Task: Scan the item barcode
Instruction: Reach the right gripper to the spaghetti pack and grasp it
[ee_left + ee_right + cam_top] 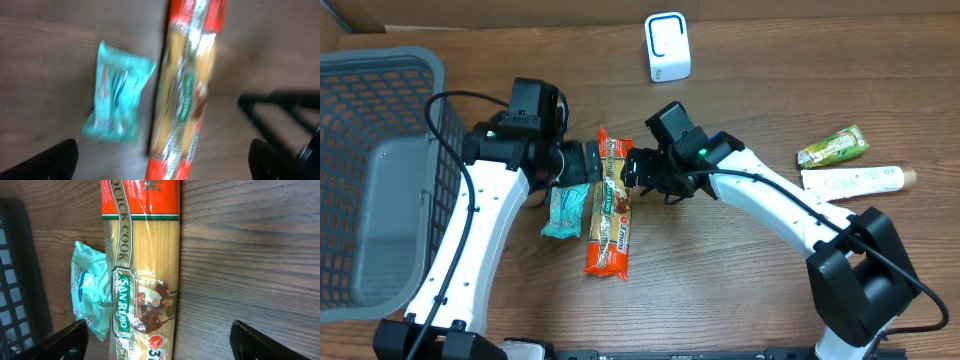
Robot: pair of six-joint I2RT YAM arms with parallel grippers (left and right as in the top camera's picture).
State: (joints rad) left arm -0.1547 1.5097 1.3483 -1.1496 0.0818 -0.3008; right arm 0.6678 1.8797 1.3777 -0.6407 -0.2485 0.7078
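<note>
Spaghetti packet lies flat on the table between both arms. A teal sachet sits just beside it, possibly touching; the view is blurred. Left gripper is spread wide above the packet, pinching nothing. Right gripper is likewise spread and empty.

The spaghetti packet smears with blur in the left wrist view; other views sharp, softly, evenly lit, shadows faint.
</note>
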